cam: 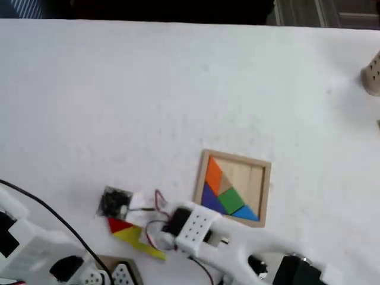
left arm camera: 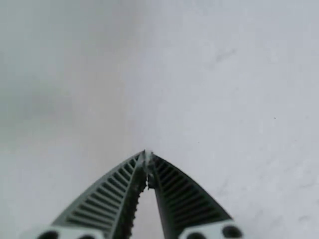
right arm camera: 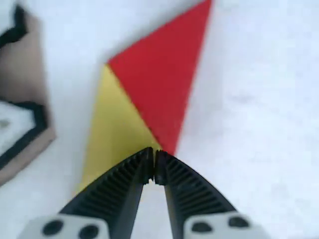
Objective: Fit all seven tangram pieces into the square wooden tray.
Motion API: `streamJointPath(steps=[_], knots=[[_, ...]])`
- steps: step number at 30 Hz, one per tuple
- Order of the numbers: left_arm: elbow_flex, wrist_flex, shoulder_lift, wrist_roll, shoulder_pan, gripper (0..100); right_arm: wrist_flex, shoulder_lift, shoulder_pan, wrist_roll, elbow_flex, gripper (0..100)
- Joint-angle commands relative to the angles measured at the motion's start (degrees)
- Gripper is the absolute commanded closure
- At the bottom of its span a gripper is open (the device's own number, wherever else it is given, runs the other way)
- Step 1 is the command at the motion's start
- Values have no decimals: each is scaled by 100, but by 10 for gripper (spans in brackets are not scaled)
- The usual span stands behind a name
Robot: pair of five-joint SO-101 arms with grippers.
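The square wooden tray (cam: 263, 178) lies right of centre and holds an orange piece (cam: 212, 172), a dark blue piece (cam: 209, 199), a green piece (cam: 231, 200) and a light blue piece (cam: 249, 212). A red triangle (cam: 119, 224) (right arm camera: 159, 94) and a yellow piece (cam: 141, 240) (right arm camera: 109, 134) lie side by side on the table, left of the tray. My right gripper (right arm camera: 152, 162) is shut, its tips resting where red and yellow meet. Its arm (cam: 237, 249) reaches in from the lower right. My left gripper (left arm camera: 146, 159) is shut over bare white table.
The left arm (cam: 29, 249) sits at the front left corner with a black cable. A brown block (right arm camera: 25, 99) stands close beside the yellow piece. A tan perforated object (cam: 371, 74) is at the right edge. The white table (cam: 148, 89) stretches to the back.
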Motion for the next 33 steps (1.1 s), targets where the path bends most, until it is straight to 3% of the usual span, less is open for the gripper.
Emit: streamJointPath(steps=[1,4,7,11,14,17,23,33], knots=[[-325,44,-22,70,119,976,215,-365,136,290,-185,981],[-325,44,-22,88,110,976,1024,-1323,-92,220,-158,981],[-325,44,-22,105,136,976,1508,-2334,-892,-62,149,981],[-343,9,-22,114,224,976,1385,-2677,-2009,0,712,981],[-334,9,-22,114,233,976,998,-2070,-2176,0,791,981],[-334,26,-22,114,233,976,576,-1086,-2088,-9,624,981],[-334,35,-31,123,233,976,989,295,-1446,-44,-440,981],[-325,44,-22,-123,233,976,198,497,180,9,-809,981]])
